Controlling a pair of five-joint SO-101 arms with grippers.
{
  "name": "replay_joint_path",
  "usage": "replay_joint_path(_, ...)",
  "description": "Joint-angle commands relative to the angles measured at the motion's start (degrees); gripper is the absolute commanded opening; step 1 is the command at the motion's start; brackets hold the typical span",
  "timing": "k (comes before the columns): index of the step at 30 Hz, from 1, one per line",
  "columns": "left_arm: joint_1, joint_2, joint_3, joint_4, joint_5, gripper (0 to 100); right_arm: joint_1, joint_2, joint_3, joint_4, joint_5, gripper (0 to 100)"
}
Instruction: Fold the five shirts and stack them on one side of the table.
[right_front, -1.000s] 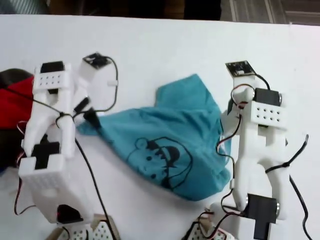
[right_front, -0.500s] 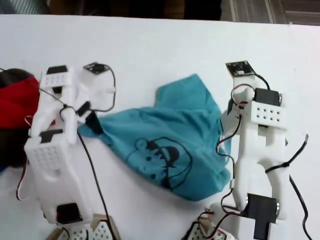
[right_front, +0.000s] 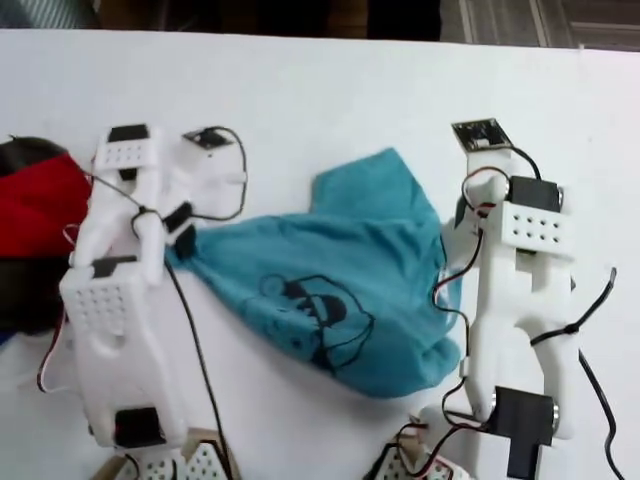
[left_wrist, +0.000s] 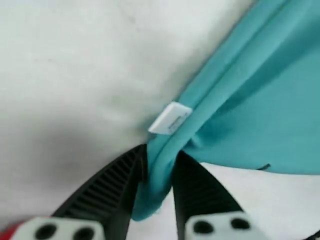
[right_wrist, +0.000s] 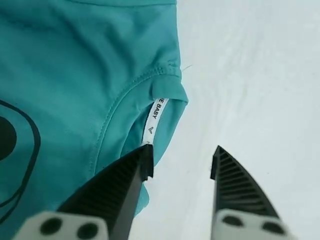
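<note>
A teal shirt (right_front: 340, 290) with a dark cartoon print lies crumpled in the middle of the white table (right_front: 300, 90). My left gripper (right_front: 183, 240) is at the shirt's left corner. In the left wrist view it (left_wrist: 159, 165) is shut on a folded teal hem (left_wrist: 240, 100), just below a small white tag (left_wrist: 170, 118). My right gripper (right_front: 455, 215) is at the shirt's right edge. In the right wrist view it (right_wrist: 181, 162) stands open; one finger (right_wrist: 142, 165) touches the shirt's edge (right_wrist: 75, 75) near a white label (right_wrist: 154, 120), the other is over bare table.
A pile of red and black cloth (right_front: 35, 200) lies at the table's left edge, beside the left arm. Both arm bases and their cables stand along the near edge. A strip along the table's far edge is bare white.
The left arm has shifted rightward with the shirt's corner held, bunching the left side and moving the print slightly. The right arm has kept still.
</note>
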Motion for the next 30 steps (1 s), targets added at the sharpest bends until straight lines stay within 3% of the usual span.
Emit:
replay_joint_path(1, -0.3, -3.3, -0.5, 2.7, 2.5, 3, -0.5, 0.0, -2.2, -1.9, -0.5, 18.9)
replay_joint_path(7, -0.4, -13.5, 0.4, 10.4, 3.3, 3, -0.6, 0.1, -7.2, -2.2, -5.5, 19.0)
replay_joint_path(11, -0.2, -22.9, 10.4, 9.1, 3.1, 3, -4.4, 2.9, -16.1, -0.7, -5.7, 19.1)
replay_joint_path(14, 0.0, -30.6, 23.3, 3.3, 3.1, 3, -8.4, 10.4, -25.3, 3.9, -5.7, 19.1)
replay_joint_path(18, -1.1, -38.8, 42.5, -11.7, 3.6, 3, -11.1, 23.4, -39.6, 9.3, -5.6, 19.3)
replay_joint_path(21, -1.3, -41.5, 53.0, -21.9, 3.7, 3, -11.3, 33.7, -50.1, 9.5, -5.4, 26.4)
replay_joint_path(24, -1.6, -42.2, 58.6, -28.2, 4.4, 3, -11.3, 44.1, -61.7, 9.5, -5.3, 34.8)
replay_joint_path(30, -1.6, -42.5, 61.8, -34.5, 14.8, 3, -12.2, 63.7, -86.0, 9.5, -5.3, 35.8)
